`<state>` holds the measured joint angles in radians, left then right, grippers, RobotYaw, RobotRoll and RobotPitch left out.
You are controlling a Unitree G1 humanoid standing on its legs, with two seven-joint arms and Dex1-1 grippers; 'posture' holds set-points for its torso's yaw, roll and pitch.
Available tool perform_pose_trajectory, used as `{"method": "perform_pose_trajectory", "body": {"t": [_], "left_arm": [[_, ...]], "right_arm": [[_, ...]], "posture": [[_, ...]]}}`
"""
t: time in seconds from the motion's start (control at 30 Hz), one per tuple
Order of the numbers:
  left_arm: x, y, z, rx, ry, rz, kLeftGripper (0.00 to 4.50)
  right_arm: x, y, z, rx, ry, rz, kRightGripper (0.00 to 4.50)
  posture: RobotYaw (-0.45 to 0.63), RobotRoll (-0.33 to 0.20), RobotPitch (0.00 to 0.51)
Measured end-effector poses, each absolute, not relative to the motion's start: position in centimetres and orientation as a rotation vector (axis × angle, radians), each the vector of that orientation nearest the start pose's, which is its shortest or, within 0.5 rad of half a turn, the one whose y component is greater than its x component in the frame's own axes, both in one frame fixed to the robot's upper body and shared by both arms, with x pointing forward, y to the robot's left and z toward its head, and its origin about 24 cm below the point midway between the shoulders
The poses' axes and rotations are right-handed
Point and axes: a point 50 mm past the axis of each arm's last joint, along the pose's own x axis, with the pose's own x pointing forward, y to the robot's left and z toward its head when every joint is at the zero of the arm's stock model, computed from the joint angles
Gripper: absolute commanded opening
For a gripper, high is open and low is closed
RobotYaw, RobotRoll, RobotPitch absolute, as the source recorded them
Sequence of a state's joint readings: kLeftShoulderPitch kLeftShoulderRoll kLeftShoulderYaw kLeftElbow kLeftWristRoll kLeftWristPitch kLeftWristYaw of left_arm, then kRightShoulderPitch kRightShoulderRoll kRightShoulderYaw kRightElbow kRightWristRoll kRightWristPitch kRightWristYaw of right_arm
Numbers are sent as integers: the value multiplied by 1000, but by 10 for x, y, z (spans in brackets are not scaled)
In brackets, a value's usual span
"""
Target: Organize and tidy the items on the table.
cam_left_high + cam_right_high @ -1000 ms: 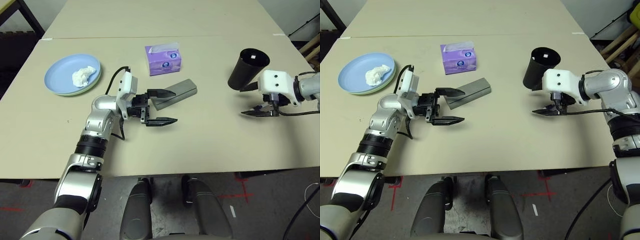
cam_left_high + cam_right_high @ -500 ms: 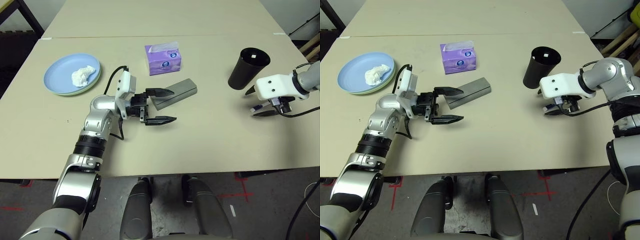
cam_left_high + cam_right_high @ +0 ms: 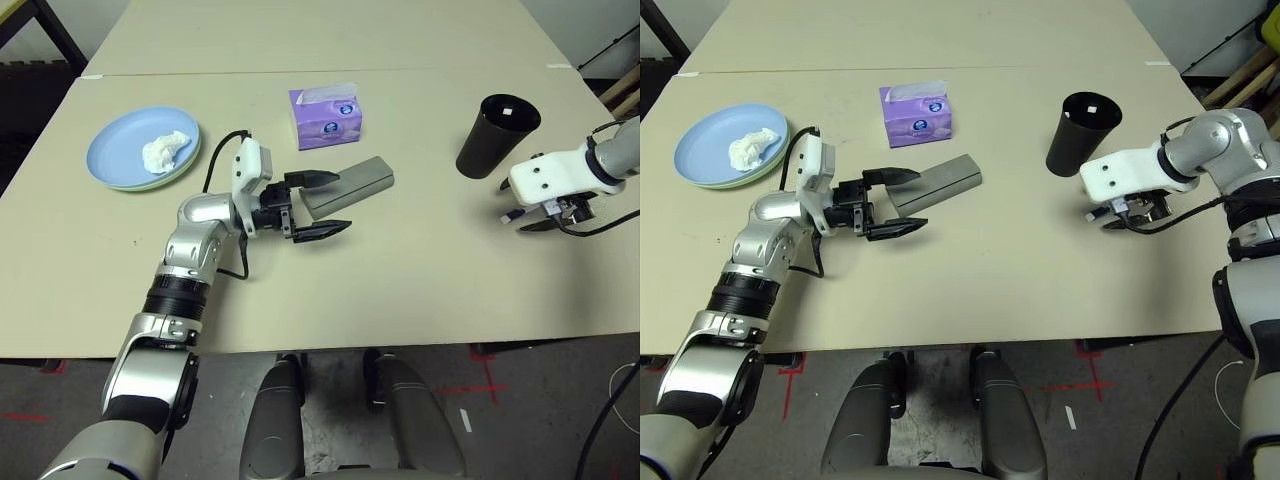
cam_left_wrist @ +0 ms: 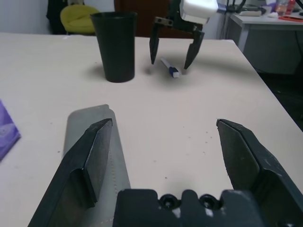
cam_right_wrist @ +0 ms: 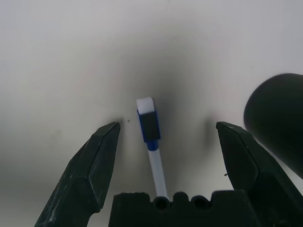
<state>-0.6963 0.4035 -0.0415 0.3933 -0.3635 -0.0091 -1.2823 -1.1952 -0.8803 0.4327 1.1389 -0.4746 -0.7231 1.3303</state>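
Observation:
My left gripper (image 3: 322, 203) is open at the near end of the grey glasses case (image 3: 352, 184); one finger reaches over the case, the other hangs above bare table (image 3: 400, 290). In the left wrist view the case (image 4: 90, 137) lies behind one finger (image 4: 92, 156). My right gripper (image 5: 166, 125) points down, open, straddling the white pen (image 5: 151, 137) without touching it. The tall black cup (image 3: 497, 135) stands just beyond it. A purple tissue box (image 3: 326, 118) sits behind the case. At far left, a tissue wad (image 3: 166, 151) lies on a light blue plate (image 3: 125, 160) stacked on a pale green plate (image 3: 168, 182).
A second table adjoins at the back along a seam (image 3: 320, 72). The table's front edge (image 3: 350, 345) runs close below my arms. A black cable (image 3: 243, 265) loops beside my left wrist. Bare tabletop lies between the case and the pen.
My right gripper has turned from a slant to pointing more steeply down over the pen, shifting slightly right. My left gripper has edged forward, and one finger still overlaps the case.

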Motion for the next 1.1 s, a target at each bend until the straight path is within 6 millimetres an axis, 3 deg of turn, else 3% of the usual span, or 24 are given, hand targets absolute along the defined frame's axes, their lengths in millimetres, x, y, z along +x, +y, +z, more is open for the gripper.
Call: {"method": "perform_pose_trajectory", "body": {"t": [0.93, 1.03, 1.1], "left_arm": [[323, 149, 173, 210, -278, -1338, 4500], [323, 149, 173, 210, -278, -1335, 4500], [323, 149, 173, 210, -278, -1334, 4500]], "right_arm": [[355, -271, 203, -1624, 626, 1222, 4478], [355, -271, 203, -1618, 631, 1223, 3904], [355, -271, 202, -1617, 635, 1227, 3198]], "posture": [[123, 0, 266], [123, 0, 266], [126, 0, 266]]}}
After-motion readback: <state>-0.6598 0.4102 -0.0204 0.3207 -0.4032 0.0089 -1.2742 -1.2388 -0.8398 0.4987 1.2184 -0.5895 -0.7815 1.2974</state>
